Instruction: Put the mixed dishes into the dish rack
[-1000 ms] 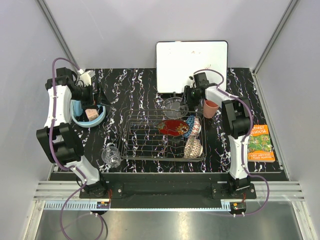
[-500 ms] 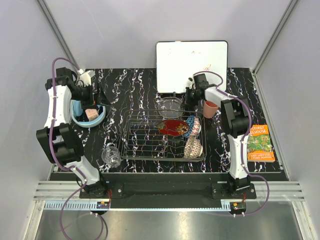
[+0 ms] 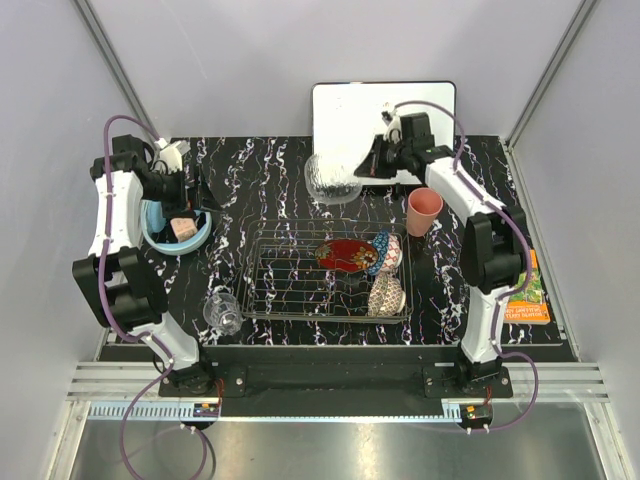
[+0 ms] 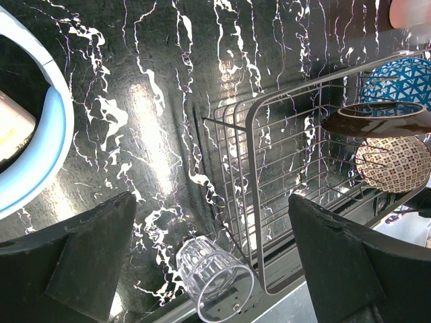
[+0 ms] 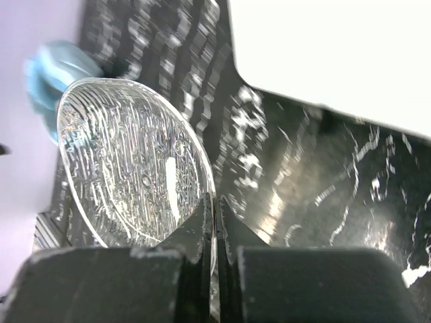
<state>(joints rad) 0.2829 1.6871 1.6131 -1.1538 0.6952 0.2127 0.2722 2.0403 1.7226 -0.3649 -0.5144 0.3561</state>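
Note:
The chrome dish rack (image 3: pixel 300 285) holds the red lacquer bowl (image 3: pixel 346 254), the blue patterned bowl (image 3: pixel 382 250) and the beige lattice bowl (image 3: pixel 386 295) at its right end. My right gripper (image 3: pixel 362 172) is shut on the rim of the clear glass bowl (image 3: pixel 333 178) and holds it in the air behind the rack; the bowl also shows in the right wrist view (image 5: pixel 131 165). The pink cup (image 3: pixel 423 211) stands right of the rack. The small clear glass (image 3: pixel 222 310) lies left of the rack, also in the left wrist view (image 4: pixel 214 278). My left gripper (image 3: pixel 200 190) is open and empty.
A light blue bowl (image 3: pixel 160 235) with a pinkish block in it sits at the left, under my left arm. A white board (image 3: pixel 384 130) lies at the back. An orange book (image 3: pixel 528 290) lies at the right edge.
My right gripper has lifted the clear glass bowl off the table behind the rack and carried it up and to the left, tilting it on edge. The left arm has not moved.

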